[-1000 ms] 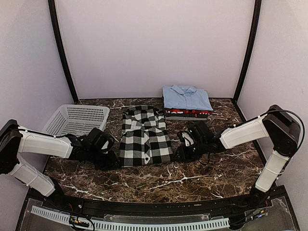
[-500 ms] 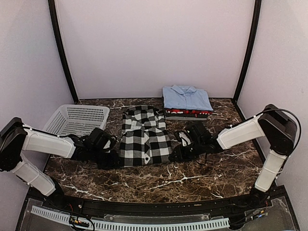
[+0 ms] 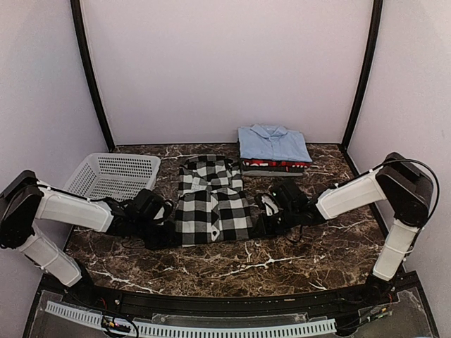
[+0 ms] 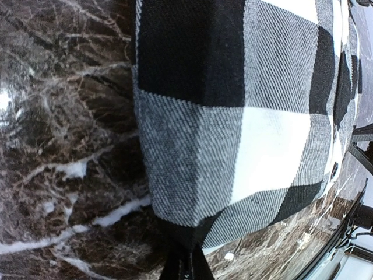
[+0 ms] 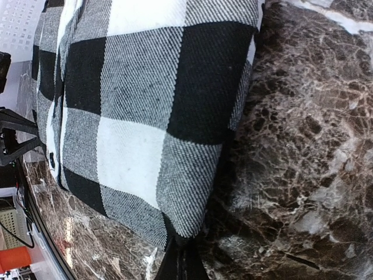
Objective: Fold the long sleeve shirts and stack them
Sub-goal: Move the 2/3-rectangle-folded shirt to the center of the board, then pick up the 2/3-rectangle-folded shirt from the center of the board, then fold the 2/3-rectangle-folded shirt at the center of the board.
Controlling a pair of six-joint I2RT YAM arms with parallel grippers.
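Claws: left claw (image 4: 182, 265) and right claw (image 5: 182, 259) each pinch a near corner
Shirt: black-and-white buffalo-check cloth shirt (image 3: 211, 204), folded flat

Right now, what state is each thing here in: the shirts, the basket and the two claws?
checked shirt: folded, flat on the table.
blue shirt: folded, top of the back stack.
red shirt: folded, under the blue one.
basket: upright, at the left.
left gripper: shut on the checked shirt's near corner.
right gripper: shut on its other near corner.
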